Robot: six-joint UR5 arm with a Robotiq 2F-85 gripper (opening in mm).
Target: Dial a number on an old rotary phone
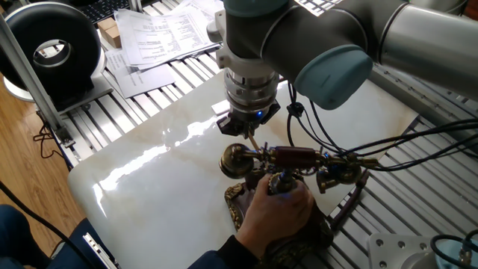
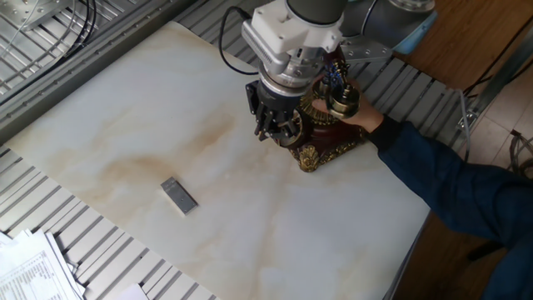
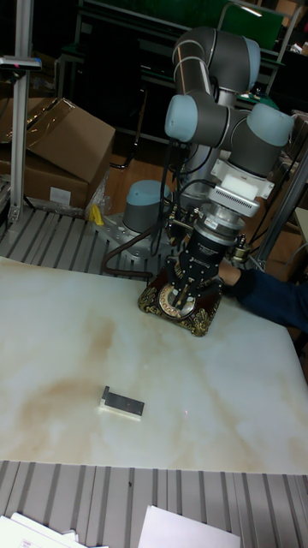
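The old rotary phone (image 1: 293, 158) is ornate brass, and its handset has a maroon bar lying across the cradle. It stands on the marble slab's right part, with its base (image 2: 326, 148) partly under the arm. My gripper (image 1: 249, 131) hangs straight down over the phone's dial side, shut on a thin pale wooden stick (image 1: 255, 143) that points down at the phone. In the tall fixed view the gripper (image 3: 186, 287) sits right above the round dial (image 3: 178, 302). A person's hand (image 1: 278, 211) holds the phone's base from the near side.
A small grey block (image 2: 179, 194) lies on the marble slab (image 2: 125, 125), well left of the phone. The person's blue sleeve (image 2: 450, 183) reaches in from the right. Papers (image 1: 160, 33) and a black round device (image 1: 51, 48) lie beyond the slab's far left corner. Dark cables (image 1: 388, 138) trail to the right.
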